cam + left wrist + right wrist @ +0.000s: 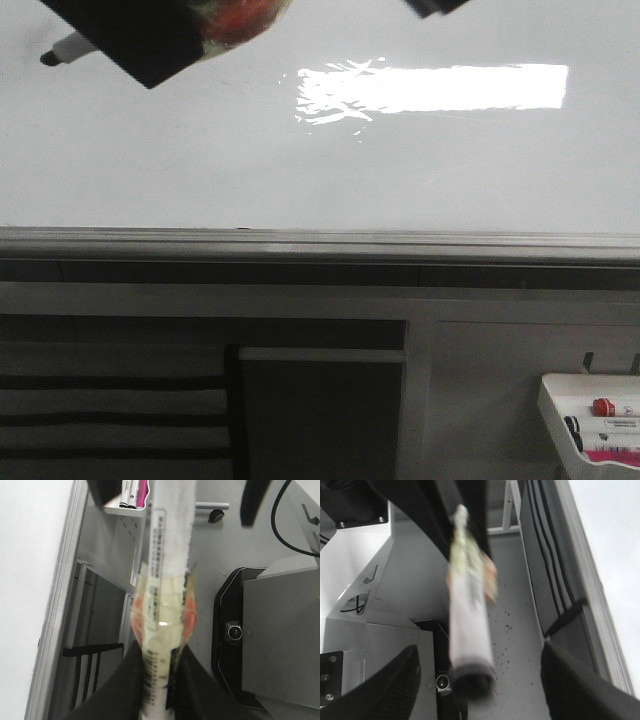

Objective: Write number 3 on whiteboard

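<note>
The whiteboard (200, 160) fills the upper front view, glossy, with a bright glare patch. No number 3 shows on it in any view. My left gripper (140, 40) hangs at the top left, shut on a white marker (65, 48) whose dark tip points left, close to the board. In the left wrist view the fingers (127, 680) clamp the tape-wrapped marker (167, 540), with the board (25, 555) alongside. My right gripper (435, 8) sits at the top edge. Its wrist view shows the gripper (480, 675) open wide, the blurred marker (470, 630) held by my left gripper showing between the fingers.
A grey metal rail (320, 242) runs along the board's lower edge. Below it, a small white tray (590, 420) with markers sits at the lower right, and a dark slatted frame (110, 400) at the lower left. A black base (230, 640) lies on the floor.
</note>
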Tool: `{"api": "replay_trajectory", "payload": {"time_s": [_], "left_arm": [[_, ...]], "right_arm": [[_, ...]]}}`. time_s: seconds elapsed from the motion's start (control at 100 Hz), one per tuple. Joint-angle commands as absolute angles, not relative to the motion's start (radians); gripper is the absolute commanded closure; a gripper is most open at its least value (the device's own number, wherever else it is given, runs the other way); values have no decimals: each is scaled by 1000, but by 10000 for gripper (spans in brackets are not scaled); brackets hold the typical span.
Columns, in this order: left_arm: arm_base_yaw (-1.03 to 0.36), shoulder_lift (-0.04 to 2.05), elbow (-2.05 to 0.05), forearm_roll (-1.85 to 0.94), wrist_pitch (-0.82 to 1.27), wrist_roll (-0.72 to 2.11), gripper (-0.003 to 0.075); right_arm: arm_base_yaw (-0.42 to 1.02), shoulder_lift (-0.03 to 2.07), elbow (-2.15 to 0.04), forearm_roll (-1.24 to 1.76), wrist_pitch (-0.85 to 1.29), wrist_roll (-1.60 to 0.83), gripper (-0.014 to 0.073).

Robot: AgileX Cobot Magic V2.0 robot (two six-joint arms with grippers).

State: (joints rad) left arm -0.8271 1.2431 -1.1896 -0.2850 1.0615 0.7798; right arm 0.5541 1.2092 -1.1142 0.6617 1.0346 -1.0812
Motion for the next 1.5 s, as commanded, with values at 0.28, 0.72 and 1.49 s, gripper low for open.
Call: {"api": "replay_trajectory", "payload": {"time_s": [0.28, 0.72, 1.49], "left_arm": [[-836, 1224, -1225, -319, 1026, 790, 739], [-836, 1224, -1225, -317, 1026, 790, 739], [-836, 1224, -1225, -275, 985, 787, 615]], "right_arm": [[644, 1223, -1148, 706, 861, -1108, 283], [644, 1223, -1148, 731, 878, -1108, 587], [644, 1223, -1148, 731, 872, -1108, 628]]}}
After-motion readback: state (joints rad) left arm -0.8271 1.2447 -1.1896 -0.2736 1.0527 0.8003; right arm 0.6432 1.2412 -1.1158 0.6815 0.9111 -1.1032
